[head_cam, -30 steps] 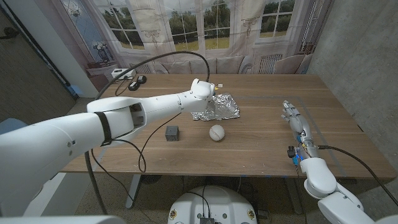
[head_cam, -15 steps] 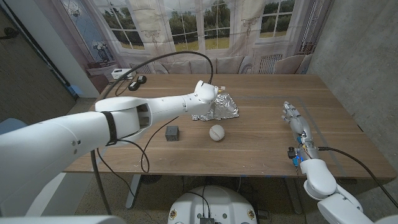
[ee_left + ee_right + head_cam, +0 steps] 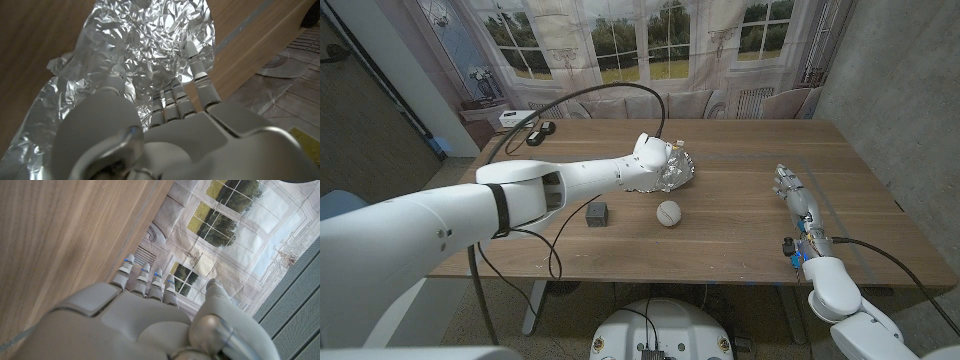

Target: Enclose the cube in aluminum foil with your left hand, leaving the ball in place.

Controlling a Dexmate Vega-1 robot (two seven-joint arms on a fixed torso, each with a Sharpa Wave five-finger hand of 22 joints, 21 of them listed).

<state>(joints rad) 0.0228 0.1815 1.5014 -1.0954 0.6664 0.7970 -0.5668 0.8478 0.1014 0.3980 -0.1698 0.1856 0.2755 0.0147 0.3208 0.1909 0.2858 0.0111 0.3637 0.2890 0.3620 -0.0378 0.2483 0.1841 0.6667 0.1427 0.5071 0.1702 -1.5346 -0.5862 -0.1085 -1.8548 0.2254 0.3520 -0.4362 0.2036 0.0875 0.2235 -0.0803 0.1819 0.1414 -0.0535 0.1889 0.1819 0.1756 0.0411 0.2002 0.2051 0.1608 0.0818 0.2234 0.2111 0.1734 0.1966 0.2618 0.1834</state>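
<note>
Item: left hand (image 3: 651, 158), reaching over the far middle of the wooden table (image 3: 740, 225), fingers closed into the crumpled aluminum foil (image 3: 672, 170); the left wrist view shows its fingers (image 3: 172, 97) buried in the sheet's folds, so it holds foil and nothing else. Item: cube (image 3: 597, 212), small and dark, standing bare on the table, nearer the robot and to the left of the held foil, apart from it. Item: ball (image 3: 668, 212), white, level with the cube and to its right, just near of the foil, touching neither. Item: right hand (image 3: 796, 192), at the table's right side, well apart from all three, fingers extended and holding nothing. Governing relation: the cube lies toward the near edge and leftward from the left hand, which is by far the nearer hand; carrying the foil that way likely means passing close beside the ball. The cube shows no long axis. Wrapping is not yet begun.
</note>
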